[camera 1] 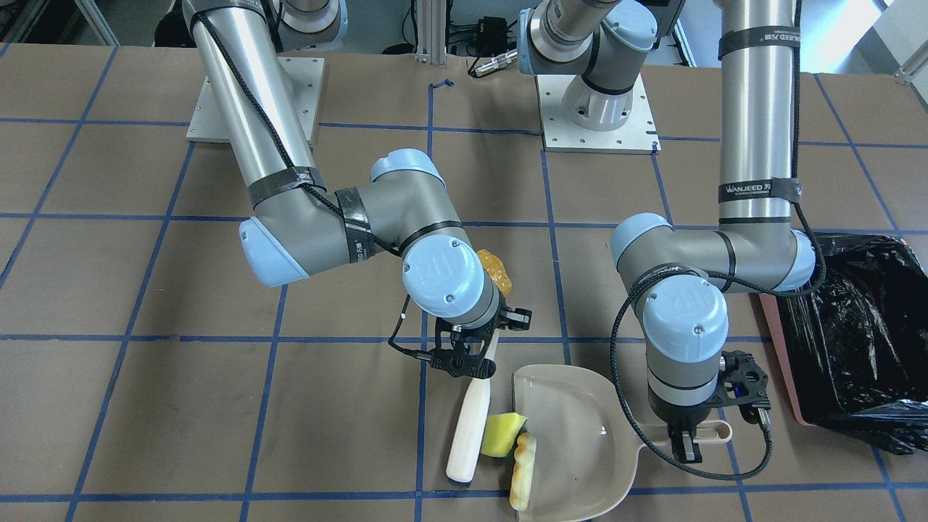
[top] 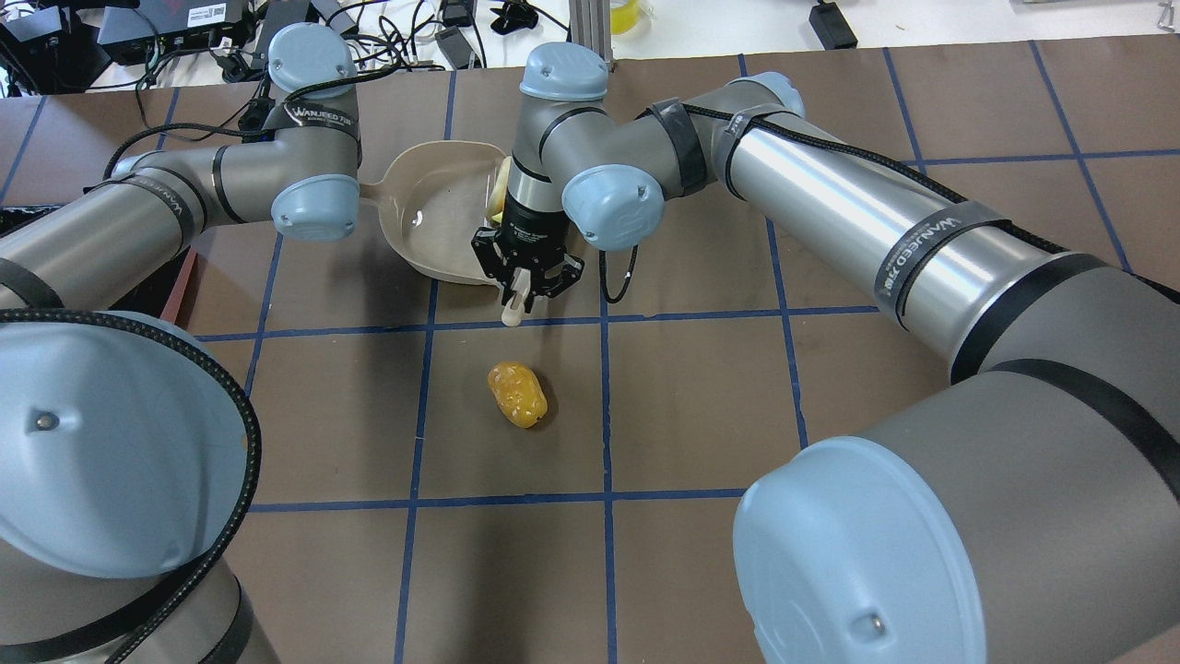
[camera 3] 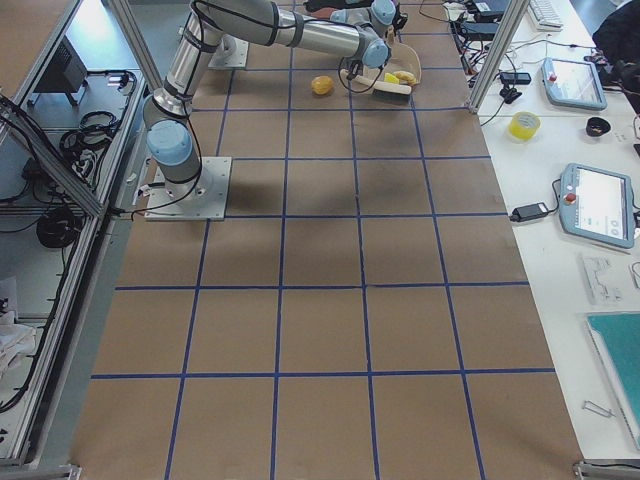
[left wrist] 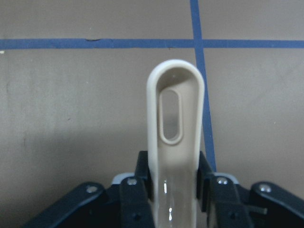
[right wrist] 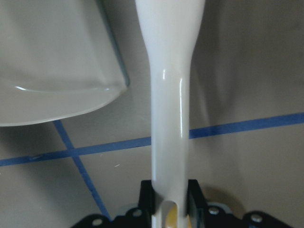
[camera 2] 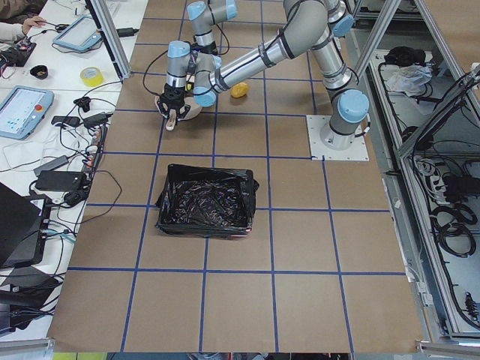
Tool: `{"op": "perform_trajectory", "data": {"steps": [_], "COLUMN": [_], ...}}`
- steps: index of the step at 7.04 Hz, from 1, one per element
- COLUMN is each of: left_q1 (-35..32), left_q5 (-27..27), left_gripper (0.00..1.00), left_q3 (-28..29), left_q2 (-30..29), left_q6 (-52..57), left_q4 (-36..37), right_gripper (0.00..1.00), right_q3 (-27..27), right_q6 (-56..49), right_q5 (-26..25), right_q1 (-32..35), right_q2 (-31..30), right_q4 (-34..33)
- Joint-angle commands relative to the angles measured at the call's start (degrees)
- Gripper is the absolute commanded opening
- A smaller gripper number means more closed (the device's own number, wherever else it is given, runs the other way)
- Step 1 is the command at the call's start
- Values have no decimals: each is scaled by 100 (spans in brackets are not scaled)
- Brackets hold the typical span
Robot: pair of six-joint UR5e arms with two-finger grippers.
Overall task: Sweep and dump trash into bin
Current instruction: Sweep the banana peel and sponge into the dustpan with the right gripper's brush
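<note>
Two pinches: my right gripper [camera 1: 467, 357] clamps the white brush [camera 1: 470, 429] by its handle, my left gripper [camera 1: 686, 444] the beige dustpan [camera 1: 580, 424] by its handle. Yellow wedge [camera 1: 503, 433] and cream slice [camera 1: 522, 471] lie at the dustpan's mouth, amber lump [top: 518, 394] well apart, bin [camera 1: 855, 341] beyond its handle.

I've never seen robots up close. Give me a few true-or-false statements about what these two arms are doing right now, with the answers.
1. The left gripper is shut on the handle of the dustpan. True.
2. The right gripper is empty. False: it is shut on the white brush.
3. The amber lump lies in the dustpan. False: it lies on the table, apart from the dustpan.
4. The yellow wedge and the cream slice lie at the dustpan's mouth. True.
</note>
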Motion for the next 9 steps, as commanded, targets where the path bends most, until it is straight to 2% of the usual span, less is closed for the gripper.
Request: {"op": "perform_trajectory", "data": {"steps": [1, 3, 5, 7, 9], "left_q1": [-87, -88, -88, -97, -106], "left_q5": [40, 57, 57, 48, 57], "left_gripper": [0, 0, 0, 0, 0], "left_q3": [-168, -283, -292, -292, -309], "left_q2": [179, 136, 162, 162, 180], "left_q6": [-64, -65, -82, -65, -65], "left_q4": [125, 396, 415, 415, 415], "right_gripper": [0, 0, 0, 0, 0], "right_q3": [-249, -468, -645, -655, -672], "right_q6": [-191, -218, -139, -182, -191], "right_q5": [239, 738, 689, -107, -417], "right_q1": [229, 318, 345, 336, 249], "right_q2": [152, 196, 179, -188, -278], "right_q4": [-103, -251, -104, 841, 1204]}}
